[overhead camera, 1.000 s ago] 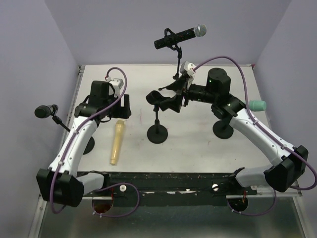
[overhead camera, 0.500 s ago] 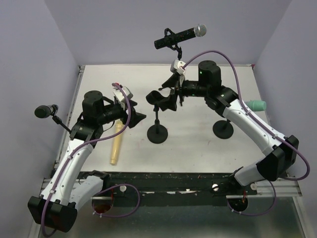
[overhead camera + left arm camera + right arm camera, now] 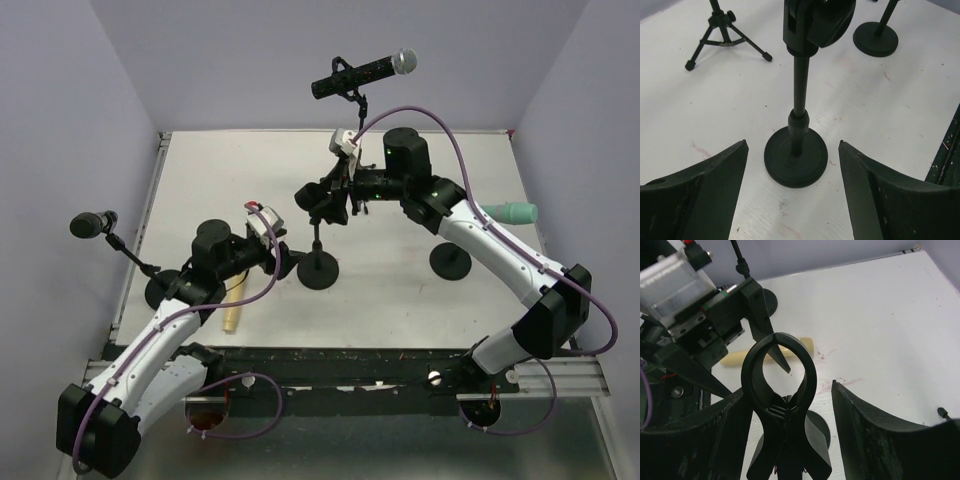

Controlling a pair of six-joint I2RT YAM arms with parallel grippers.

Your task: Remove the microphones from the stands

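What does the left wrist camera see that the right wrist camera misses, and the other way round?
Only the left wrist view shows the pole of the middle stand and the hub of a tripod stand. Only the right wrist view shows the cream microphone lying on the table and the empty loop of the middle stand's clip. Both show that stand's round base and the white table.

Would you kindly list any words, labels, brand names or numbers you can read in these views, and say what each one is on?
There is no readable text in any view.
The black microphone, the yellow microphone, the empty clip and the round stand base show no lettering.
Any finer marking is too small to tell.
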